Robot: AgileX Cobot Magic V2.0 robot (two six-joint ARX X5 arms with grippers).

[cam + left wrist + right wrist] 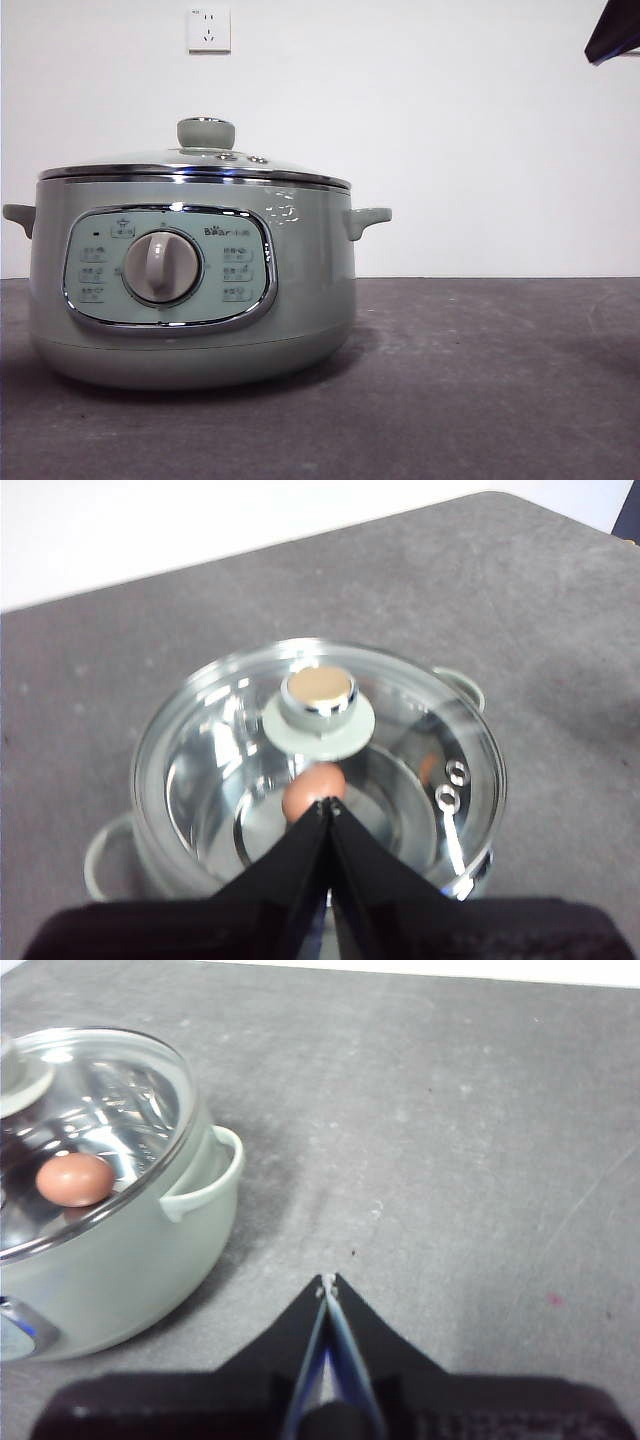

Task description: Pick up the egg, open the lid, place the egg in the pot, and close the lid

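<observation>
The sage-green pot [300, 300] stands on the table with its dial facing the front camera. The glass lid [190, 165] sits closed on it, knob [205, 132] up. The brown egg [313, 788] lies inside the pot, seen through the lid, and also shows in the right wrist view [75, 1180]. My left gripper [330, 802] is shut and empty, high above the lid [400, 730] near its knob [320, 690]. My right gripper [327, 1282] is shut and empty above bare table, beside the pot [130, 1260] and its side handle [215, 1175].
The dark grey table [480, 380] stretches to the right of the pot. A white wall with a socket [208, 29] is behind. A black arm tip [612, 30] shows at the top right corner of the front view.
</observation>
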